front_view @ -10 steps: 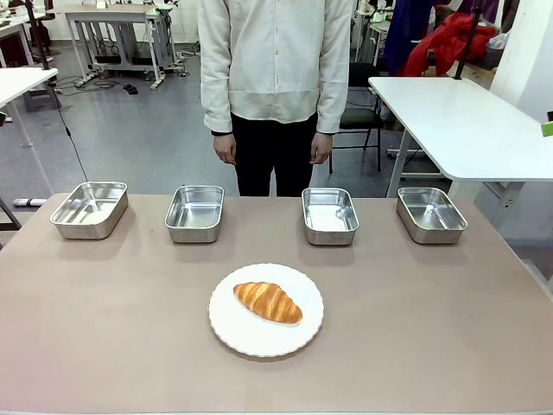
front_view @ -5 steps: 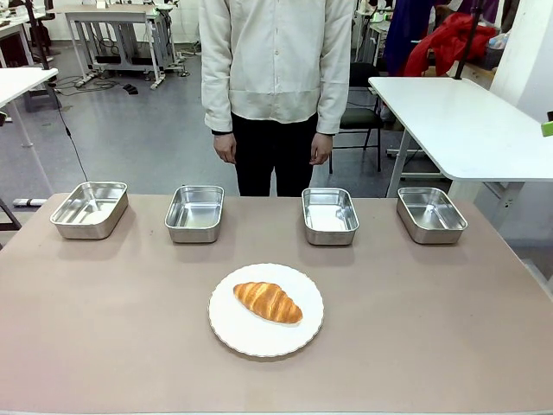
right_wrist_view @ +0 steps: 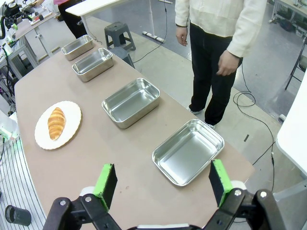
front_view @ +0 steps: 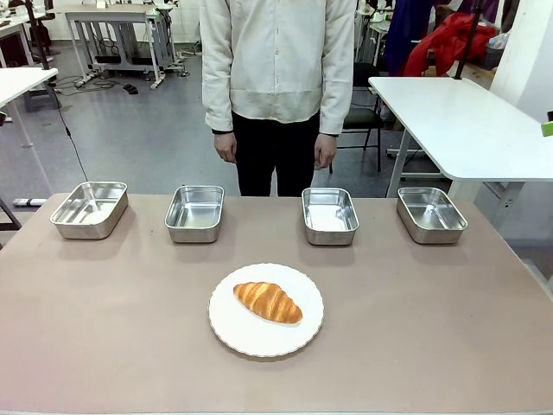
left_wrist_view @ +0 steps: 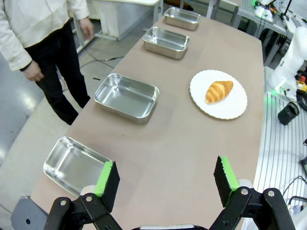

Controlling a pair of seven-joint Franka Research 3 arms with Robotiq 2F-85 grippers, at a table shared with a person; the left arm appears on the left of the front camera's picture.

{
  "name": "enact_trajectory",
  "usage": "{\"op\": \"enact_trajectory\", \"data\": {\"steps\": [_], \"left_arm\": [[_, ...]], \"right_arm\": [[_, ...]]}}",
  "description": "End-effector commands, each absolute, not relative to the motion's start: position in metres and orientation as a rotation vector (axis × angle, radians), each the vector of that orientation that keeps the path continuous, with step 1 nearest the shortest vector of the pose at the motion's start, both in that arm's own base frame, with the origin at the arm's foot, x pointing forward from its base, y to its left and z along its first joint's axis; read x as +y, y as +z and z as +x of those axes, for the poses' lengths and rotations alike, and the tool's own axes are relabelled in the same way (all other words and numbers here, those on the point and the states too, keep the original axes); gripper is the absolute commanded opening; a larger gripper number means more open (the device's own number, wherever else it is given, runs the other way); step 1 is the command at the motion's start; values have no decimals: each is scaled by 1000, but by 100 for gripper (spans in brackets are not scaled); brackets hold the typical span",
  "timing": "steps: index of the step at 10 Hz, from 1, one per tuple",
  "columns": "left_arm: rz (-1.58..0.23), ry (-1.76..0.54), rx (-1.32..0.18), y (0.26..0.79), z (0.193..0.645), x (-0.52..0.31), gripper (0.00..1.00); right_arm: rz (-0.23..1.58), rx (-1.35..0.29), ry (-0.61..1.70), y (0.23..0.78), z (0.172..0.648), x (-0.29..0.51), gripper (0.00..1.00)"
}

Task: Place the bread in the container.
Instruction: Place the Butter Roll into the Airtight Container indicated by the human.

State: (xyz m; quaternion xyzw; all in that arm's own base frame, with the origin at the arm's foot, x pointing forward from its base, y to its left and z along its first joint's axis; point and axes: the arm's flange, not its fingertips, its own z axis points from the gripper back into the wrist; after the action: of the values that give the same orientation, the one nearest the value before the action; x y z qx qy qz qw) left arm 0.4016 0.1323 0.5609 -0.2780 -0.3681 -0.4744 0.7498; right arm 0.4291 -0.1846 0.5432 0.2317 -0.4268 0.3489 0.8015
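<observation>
While the bread lies on a white plate near the middle of the table, well apart from the four steel pans along its far edge, the left gripper and right gripper both gape wide and empty, and the person's hands seem empty too.

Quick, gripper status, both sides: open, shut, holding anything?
Left gripper: open, holding nothing.
Right gripper: open, holding nothing.
</observation>
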Motion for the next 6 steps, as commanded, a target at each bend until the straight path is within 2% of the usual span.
{"op": "enact_trajectory", "data": {"steps": [1,6], "left_arm": [[-605,-1040,-791,562,400,132,100],[-605,-1040,-791,562,400,132,100]], "right_arm": [[503,-920,745,544,430,-183,100],[503,-920,745,544,430,-183,100]]}}
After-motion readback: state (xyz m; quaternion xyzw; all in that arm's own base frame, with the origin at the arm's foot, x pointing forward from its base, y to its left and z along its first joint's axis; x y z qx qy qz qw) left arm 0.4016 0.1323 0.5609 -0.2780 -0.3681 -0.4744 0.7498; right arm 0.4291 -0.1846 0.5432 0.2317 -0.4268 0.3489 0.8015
